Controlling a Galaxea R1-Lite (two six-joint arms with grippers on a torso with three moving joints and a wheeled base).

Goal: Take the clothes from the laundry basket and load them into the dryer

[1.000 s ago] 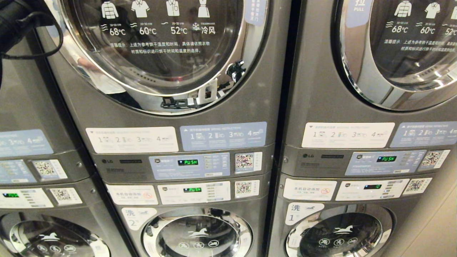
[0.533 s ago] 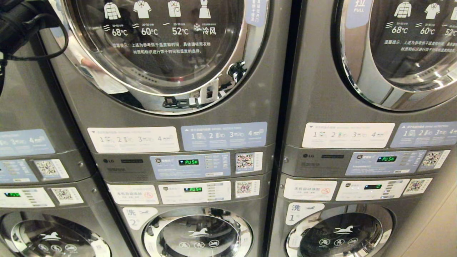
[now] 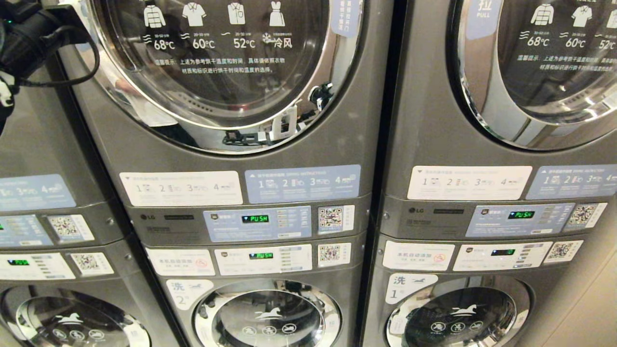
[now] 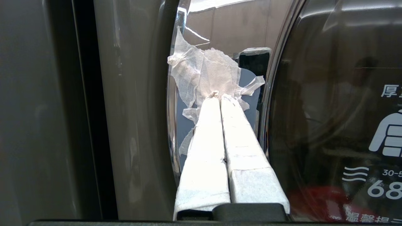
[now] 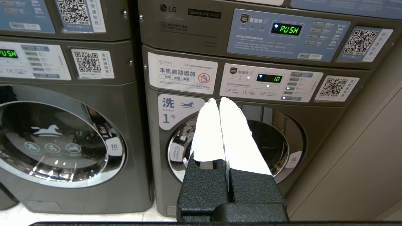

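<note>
The dryer point(image 3: 241, 159) is the upper grey machine in the middle stack, and its round glass door point(image 3: 217, 62) is closed. My left arm point(image 3: 29, 33) reaches in from the upper left to the door's left edge. My left gripper point(image 4: 219, 97) is shut, its white-taped fingers point(image 4: 204, 150) pressed together. The tips rest on the chrome door rim point(image 4: 171, 125) among frayed white tape shreds point(image 4: 207, 75). A dim red patch point(image 4: 320, 201) shows in the door glass point(image 4: 329, 110). I cannot tell whether it is the clothes. The laundry basket is out of view. My right gripper point(image 5: 218, 99) is shut and empty, parked low before washer number 1 point(image 5: 238, 141).
A second dryer point(image 3: 506, 96) stands to the right and a third stack point(image 3: 38, 193) to the left, both close by. Washers point(image 3: 265, 313) sit below the control panels point(image 3: 255, 224). A beige wall point(image 5: 361, 163) flanks the right stack. Pale floor point(image 5: 78, 216) lies under the washers.
My left arm has edged a little further toward the dryer door's left rim. The head view has also drifted slightly. The right arm has not moved.
</note>
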